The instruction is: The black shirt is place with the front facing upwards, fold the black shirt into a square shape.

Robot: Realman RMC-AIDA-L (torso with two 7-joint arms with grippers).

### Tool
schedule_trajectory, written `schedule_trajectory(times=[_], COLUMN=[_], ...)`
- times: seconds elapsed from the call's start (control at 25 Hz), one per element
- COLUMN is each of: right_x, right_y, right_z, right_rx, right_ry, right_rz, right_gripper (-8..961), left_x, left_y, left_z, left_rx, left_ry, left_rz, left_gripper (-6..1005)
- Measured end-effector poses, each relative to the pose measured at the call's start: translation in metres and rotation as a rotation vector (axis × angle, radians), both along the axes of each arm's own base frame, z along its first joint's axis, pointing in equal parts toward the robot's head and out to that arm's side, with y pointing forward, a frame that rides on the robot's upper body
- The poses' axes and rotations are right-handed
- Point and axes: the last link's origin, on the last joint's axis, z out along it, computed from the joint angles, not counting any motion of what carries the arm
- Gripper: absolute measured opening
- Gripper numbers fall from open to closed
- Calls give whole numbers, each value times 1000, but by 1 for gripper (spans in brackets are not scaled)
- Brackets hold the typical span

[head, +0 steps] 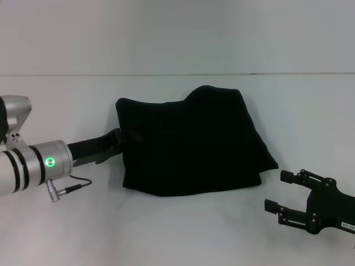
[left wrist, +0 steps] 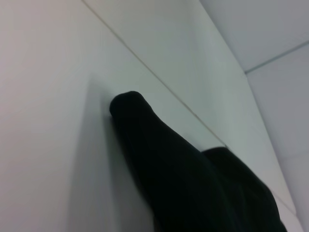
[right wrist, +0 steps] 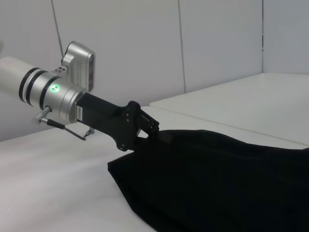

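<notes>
I see a white counter (head: 177,233) filling the scene, with the black shirt (head: 191,147) lying folded in a rough, lumpy block near its middle. No lettering shows; only plain black cloth faces up, and the top edge humps higher toward the right. My left arm reaches in low from the left, nearly level with the counter, its silver wrist showing a green light. The left pincer (head: 117,138) sits right at the shirt's left edge — its tips are buried in the dark cloth, and it is clamped on the fabric. My right pincer (head: 280,191) hovers near the shirt's lower right corner, apart from it, fingers spread wide and grasping nothing.
</notes>
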Motion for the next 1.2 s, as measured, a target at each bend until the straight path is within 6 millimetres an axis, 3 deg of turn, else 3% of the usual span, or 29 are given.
schedule_trajectory(times=[0.16,0.32,0.44,0.6,0.72,0.84,1.04,1.2], right_x=[0,1,2,-1,-6,-9,-15,-13], right_y=[1,2,4,11,21,27,35,24], right_z=[1,4,8,13,16,16,15,8], right_rx=[8,34,65,136,185,207,233,227], right_ry=[2,9,19,25,26,22,1,-6], right_rz=[-2,-9,-10,6,20,27,61,94], right_gripper=[850,850,850,850,850,850,850,850], left_x=[1,-4,-2,9,13,15,13,6], left_y=[2,1,-3,-14,-21,-27,-43,-61], left_z=[1,17,39,58,55,46,30,24], left_rx=[-30,-43,-41,-1,82,134,177,163], left_ry=[41,46,50,161,294,378,433,401], left_rz=[-37,-59,-174,-525,-755,-857,-963,-968], left_gripper=[213,233,426,622,760,893,922,945])
